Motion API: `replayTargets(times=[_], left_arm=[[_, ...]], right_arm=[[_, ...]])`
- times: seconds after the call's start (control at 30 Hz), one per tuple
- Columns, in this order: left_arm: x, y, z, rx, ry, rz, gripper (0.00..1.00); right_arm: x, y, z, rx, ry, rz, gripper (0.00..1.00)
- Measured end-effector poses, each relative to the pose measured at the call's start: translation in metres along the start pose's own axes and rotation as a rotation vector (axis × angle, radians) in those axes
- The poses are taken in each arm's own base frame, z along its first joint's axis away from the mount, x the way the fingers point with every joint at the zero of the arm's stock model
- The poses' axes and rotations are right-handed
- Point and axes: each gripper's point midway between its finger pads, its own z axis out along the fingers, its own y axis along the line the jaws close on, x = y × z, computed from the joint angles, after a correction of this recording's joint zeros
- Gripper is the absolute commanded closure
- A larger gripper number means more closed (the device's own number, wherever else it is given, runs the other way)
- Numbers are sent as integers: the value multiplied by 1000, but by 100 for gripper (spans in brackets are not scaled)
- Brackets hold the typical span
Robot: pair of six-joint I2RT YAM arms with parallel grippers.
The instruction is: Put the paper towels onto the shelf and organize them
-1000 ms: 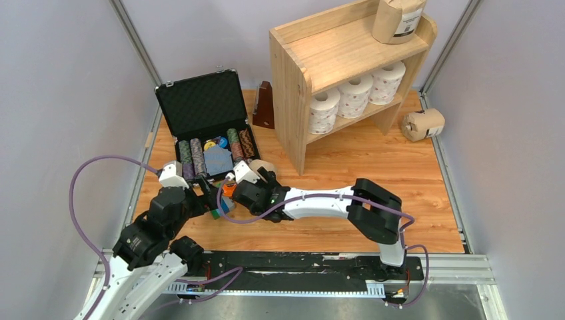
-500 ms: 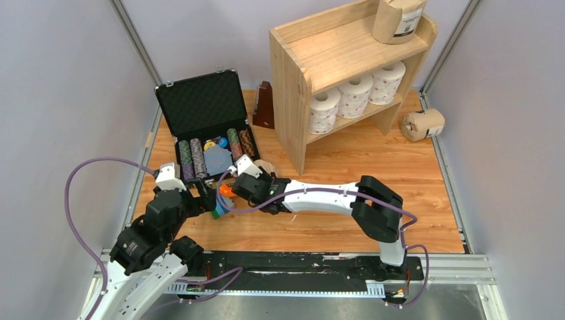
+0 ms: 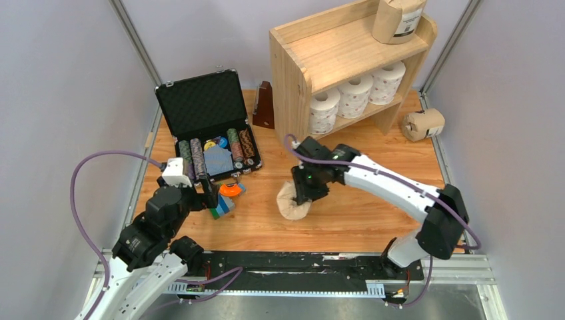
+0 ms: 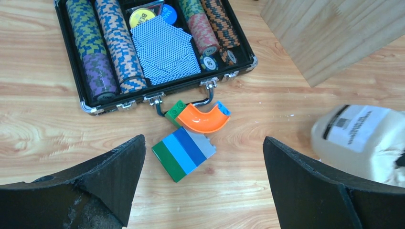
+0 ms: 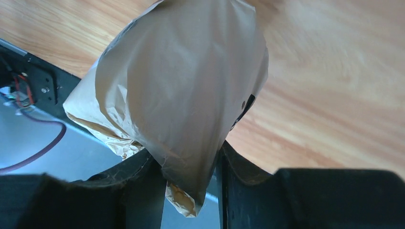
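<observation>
The right arm stretches from its base at lower right, elbow bent, to frame centre. There the right gripper is clamped on the wrap of a kraft paper towel roll, below the pine shelf at upper right. At lower left, the left gripper hovers over toy blocks, fingers wide apart.

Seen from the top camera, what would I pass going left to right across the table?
Open poker-chip case, kraft roll in the right hand, three white rolls on the shelf, second kraft roll lying far right.
</observation>
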Motion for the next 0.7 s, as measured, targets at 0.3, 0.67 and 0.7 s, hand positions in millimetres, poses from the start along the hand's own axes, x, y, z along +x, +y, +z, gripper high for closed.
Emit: replayTargets(times=[0.3,0.67,0.7], left_arm=[[-5,-5,1,30,-23,24,0],[-6,-4,-2,38,-46,19,0],[-6,-4,-1,37,-45,19,0]], right_arm=[[19,-82,-27,-56,96,372,73],[15,-128,-14,-56,120,523,50],[16,-129,-12,-56,123,523,47]])
